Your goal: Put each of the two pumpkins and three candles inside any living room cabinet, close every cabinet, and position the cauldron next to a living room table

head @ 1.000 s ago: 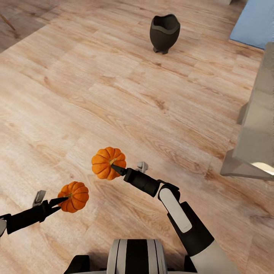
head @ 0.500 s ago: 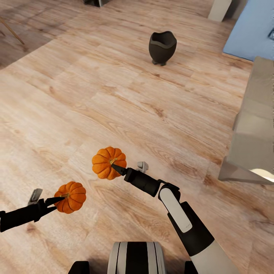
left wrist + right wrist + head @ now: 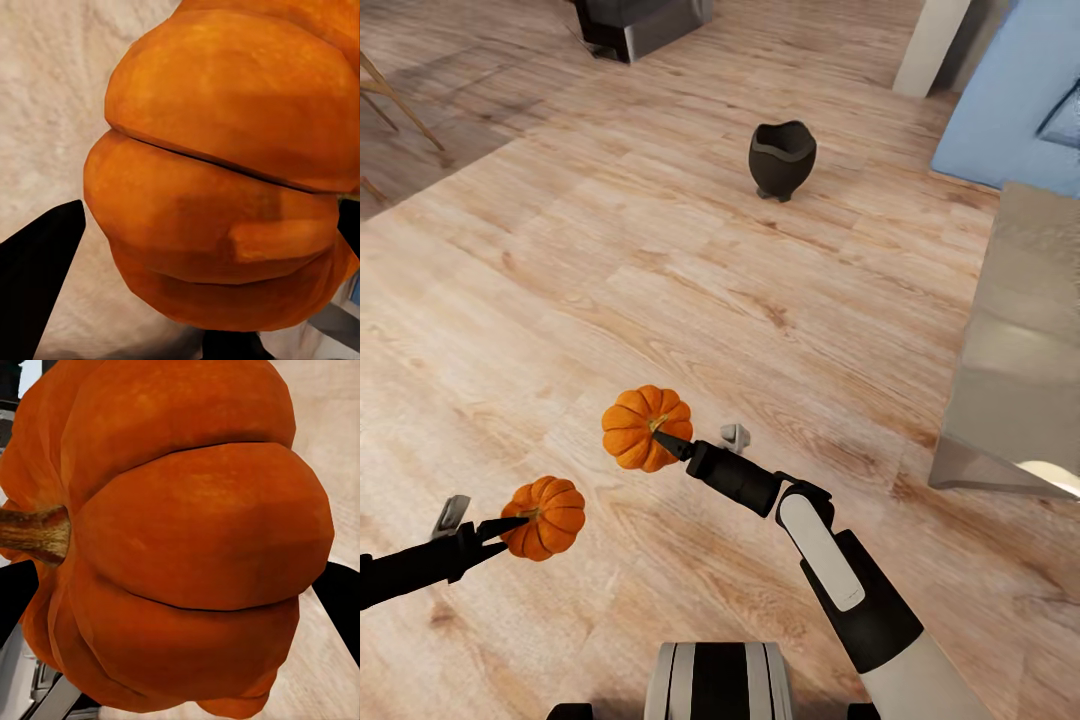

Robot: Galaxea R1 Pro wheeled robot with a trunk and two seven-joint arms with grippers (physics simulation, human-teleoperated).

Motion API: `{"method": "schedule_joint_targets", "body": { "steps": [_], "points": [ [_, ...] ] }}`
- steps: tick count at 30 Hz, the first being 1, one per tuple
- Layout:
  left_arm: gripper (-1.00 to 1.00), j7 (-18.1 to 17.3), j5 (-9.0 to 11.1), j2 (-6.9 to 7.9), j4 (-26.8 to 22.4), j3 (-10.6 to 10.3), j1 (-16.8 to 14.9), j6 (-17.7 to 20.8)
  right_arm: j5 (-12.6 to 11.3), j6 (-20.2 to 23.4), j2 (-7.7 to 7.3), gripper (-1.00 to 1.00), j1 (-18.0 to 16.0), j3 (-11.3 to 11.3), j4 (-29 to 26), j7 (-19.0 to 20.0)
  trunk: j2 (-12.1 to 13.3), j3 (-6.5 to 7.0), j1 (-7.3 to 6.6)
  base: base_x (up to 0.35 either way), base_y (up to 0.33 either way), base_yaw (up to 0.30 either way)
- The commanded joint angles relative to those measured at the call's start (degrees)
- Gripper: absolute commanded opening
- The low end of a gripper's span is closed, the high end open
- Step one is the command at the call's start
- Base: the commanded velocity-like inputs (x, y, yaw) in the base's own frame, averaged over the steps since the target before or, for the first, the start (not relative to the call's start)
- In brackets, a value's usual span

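Two orange ribbed pumpkins hang above the plank floor, one in each gripper. My left gripper is shut on the smaller-looking pumpkin at the lower left; up close in the left wrist view this pumpkin sits between dark fingers. My right gripper is shut on the other pumpkin near the middle; the right wrist view shows that pumpkin with its brown stem. The black cauldron stands on the floor far ahead. The grey glossy table is at the right edge.
A blue sofa lies at the upper right behind the table. A dark grey unit stands at the top, and wooden chair legs show at the upper left. Wide plank floor stretches between me and the cauldron.
The view has tilted up, so cauldron and table appear lower and farther, and the dark unit and more of the chair legs came into view. Both pumpkins stay held; the left arm sits slightly lower left.
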Motion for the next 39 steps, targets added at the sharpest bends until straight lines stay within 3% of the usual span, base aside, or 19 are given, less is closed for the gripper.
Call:
{"method": "schedule_joint_targets", "body": {
  "steps": [1, 15, 39],
  "points": [
    [-1.00, -0.21, -0.24, -0.01, 0.01, 0.06, -0.02, 0.21, -0.03, 0.20, 0.01, -1.00, -0.02, -0.05, 0.01, 0.05, 0.00, 0.27, -0.03, 0.000, 0.000, 0.000],
    [-1.00, -0.20, -0.24, -0.01, 0.01, 0.06, -0.03, 0.21, 0.06, -0.68, 0.01, -1.00, -0.02, 0.05, 0.08, 0.05, 0.19, 4.63, -0.39, 0.000, 0.000, 0.000],
    [-1.00, -0.17, -0.24, 0.06, 0.18, 0.15, -0.02, 0.21, 0.46, -1.01, 0.04, -1.00, -0.02, 0.28, 1.67, 0.14, 0.51, 10.62, -1.01, 0.000, 0.000, 0.000]
  ]
}}
